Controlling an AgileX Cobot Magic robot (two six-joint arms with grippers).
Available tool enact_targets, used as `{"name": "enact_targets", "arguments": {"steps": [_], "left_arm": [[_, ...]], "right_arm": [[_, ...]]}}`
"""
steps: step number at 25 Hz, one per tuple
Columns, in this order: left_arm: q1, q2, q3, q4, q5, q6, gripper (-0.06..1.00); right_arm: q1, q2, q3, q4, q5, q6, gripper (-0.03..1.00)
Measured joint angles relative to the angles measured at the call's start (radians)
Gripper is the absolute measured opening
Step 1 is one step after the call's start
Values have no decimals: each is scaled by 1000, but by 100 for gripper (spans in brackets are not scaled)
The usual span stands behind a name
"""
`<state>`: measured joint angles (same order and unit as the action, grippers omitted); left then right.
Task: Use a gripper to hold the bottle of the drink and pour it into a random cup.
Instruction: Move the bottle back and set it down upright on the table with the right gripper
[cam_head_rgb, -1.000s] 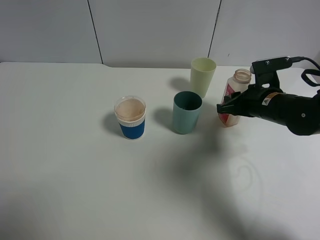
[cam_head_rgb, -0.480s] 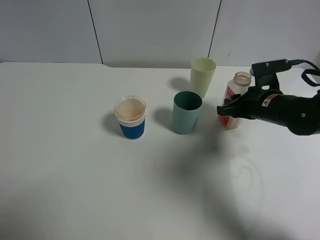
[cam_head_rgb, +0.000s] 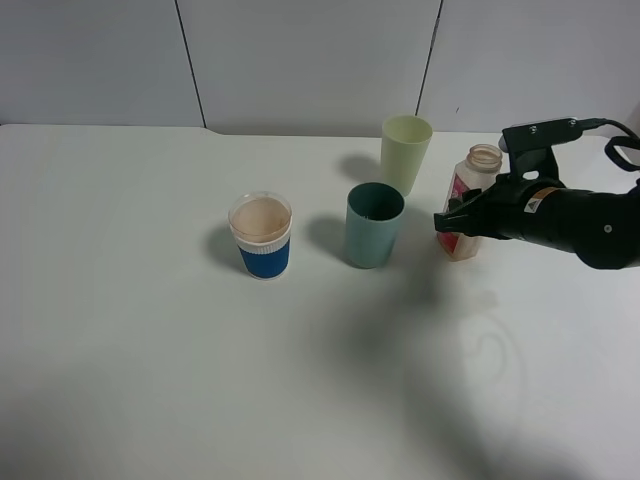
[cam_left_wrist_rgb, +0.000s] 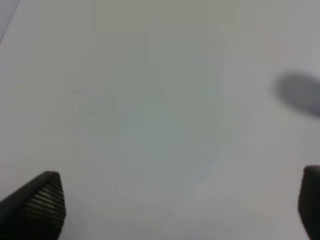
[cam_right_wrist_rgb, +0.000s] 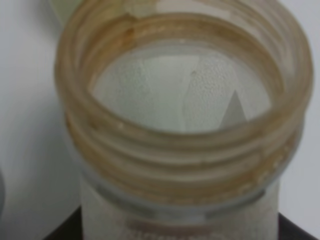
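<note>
The bottle (cam_head_rgb: 484, 160) stands on the white table (cam_head_rgb: 150, 350) at the right, with its open neck up and its pink-red label facing the cups. My right gripper (cam_head_rgb: 456, 220) is shut on the bottle's lower body from the right. The right wrist view looks down into the bottle's wide neck (cam_right_wrist_rgb: 185, 125), with a dark finger (cam_right_wrist_rgb: 62, 232) beside it. I cannot make out the drink inside. The teal cup (cam_head_rgb: 374, 225) stands upright just left of the bottle. My left gripper (cam_left_wrist_rgb: 175, 205) is open over bare table and is out of the exterior view.
A pale yellow-green tumbler (cam_head_rgb: 405, 152) stands behind the teal cup, close to the bottle. A blue-and-white cup with a peach inside (cam_head_rgb: 261, 236) stands further left. A grey wall runs along the back of the table.
The bottle and my right gripper have shifted very slightly toward the front of the table. The cups have not moved.
</note>
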<state>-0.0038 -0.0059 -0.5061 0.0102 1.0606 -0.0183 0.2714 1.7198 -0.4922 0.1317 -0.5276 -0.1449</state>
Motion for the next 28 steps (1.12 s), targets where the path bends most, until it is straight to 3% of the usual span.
{"name": "enact_targets", "arguments": {"steps": [5, 10, 13, 22, 28], "left_arm": [[0, 0, 0, 0, 0, 0, 93], [0, 0, 0, 0, 0, 0, 93], [0, 0, 0, 0, 0, 0, 93], [0, 0, 0, 0, 0, 0, 93], [0, 0, 0, 0, 0, 0, 93]], "right_arm": [[0, 0, 0, 0, 2, 0, 42], [0, 4, 0, 0, 42, -8, 85], [0, 4, 0, 0, 31, -8, 96], [0, 3, 0, 3, 32, -9, 99], [0, -59, 1, 8, 122, -9, 99]]}}
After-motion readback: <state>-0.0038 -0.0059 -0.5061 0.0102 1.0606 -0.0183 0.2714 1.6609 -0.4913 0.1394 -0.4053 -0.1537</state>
